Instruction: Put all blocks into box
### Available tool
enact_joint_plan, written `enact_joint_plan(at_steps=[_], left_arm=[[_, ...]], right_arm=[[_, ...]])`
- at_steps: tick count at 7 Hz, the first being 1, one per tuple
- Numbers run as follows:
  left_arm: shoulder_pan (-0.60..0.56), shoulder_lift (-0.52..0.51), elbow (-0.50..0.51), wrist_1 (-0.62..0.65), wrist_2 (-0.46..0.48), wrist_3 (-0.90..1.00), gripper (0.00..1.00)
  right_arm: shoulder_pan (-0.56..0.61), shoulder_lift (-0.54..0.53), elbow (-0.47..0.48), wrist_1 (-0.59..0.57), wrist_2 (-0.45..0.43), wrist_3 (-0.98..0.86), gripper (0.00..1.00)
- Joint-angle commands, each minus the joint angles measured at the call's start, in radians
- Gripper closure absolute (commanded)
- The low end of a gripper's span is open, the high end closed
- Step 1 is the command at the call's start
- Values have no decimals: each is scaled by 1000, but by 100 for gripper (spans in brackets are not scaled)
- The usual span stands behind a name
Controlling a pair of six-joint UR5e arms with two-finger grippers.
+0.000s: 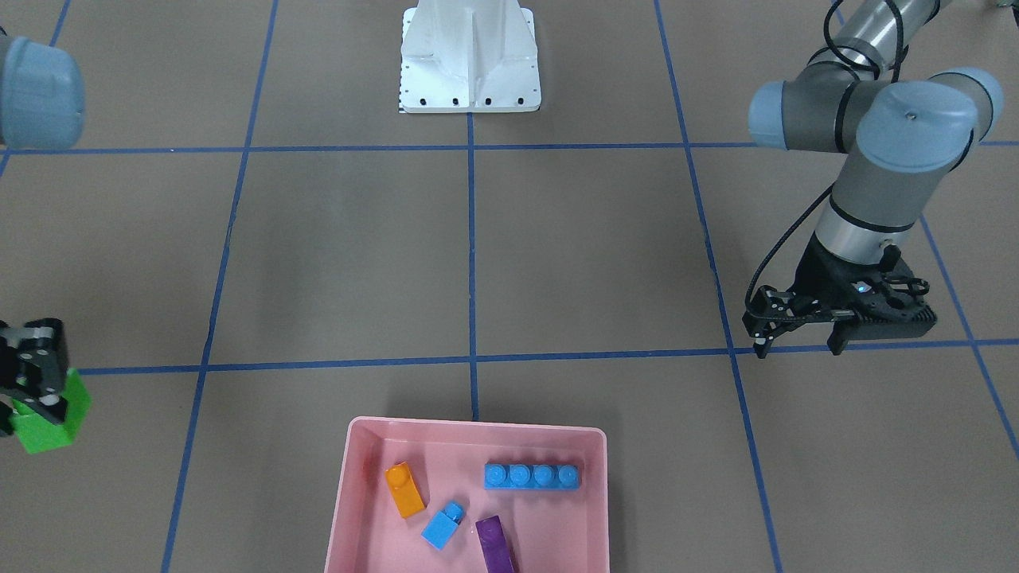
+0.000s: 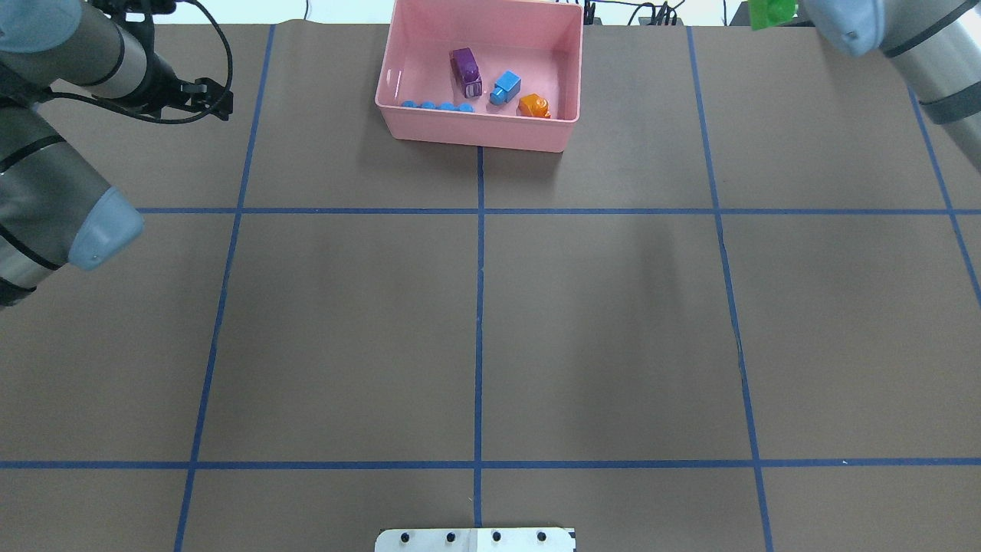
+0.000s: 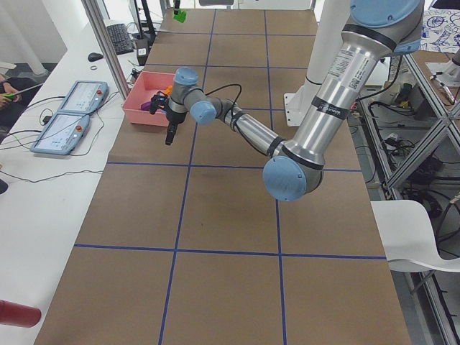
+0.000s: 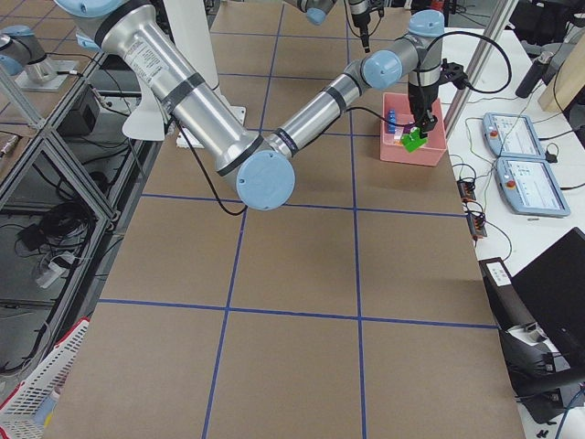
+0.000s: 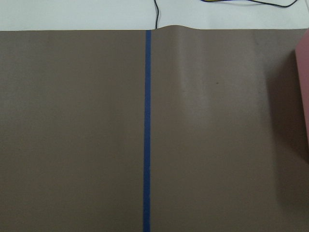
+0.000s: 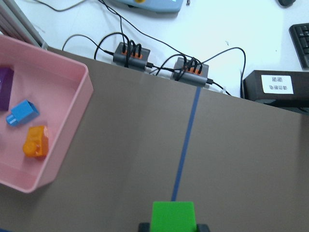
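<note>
The pink box (image 1: 478, 426) sits at the table's far edge from the robot, in the middle, and also shows in the overhead view (image 2: 475, 135). In it lie the orange brick (image 1: 405, 489), small blue brick (image 1: 443, 525), long blue brick (image 1: 532, 476) and purple brick (image 1: 495, 545). My right gripper (image 1: 40, 402) is shut on the green brick (image 1: 62, 422) and holds it in the air beside the box, not over it; the right wrist view shows the brick (image 6: 174, 216) with the box (image 6: 67, 130) to its left. My left gripper (image 1: 798, 344) is open and empty on the other side of the box.
The white metal robot base (image 1: 470, 64) stands at the near edge for the robot. Cable boxes (image 6: 131, 53) and wires lie just beyond the table's far edge. Tablets (image 3: 79, 97) lie on the side desk. Blue tape lines cross the brown table.
</note>
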Motion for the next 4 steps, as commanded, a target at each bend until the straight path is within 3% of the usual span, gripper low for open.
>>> enact_joint_plan(at_steps=[1,4], left_arm=[[-5,55,-21,0,3,51,0],[-8,86,-29,-8,3,62,0]], right_arm=[[-115,105,-192,287,-110,261,100],[-218,205,-356,503,-226,483,100]])
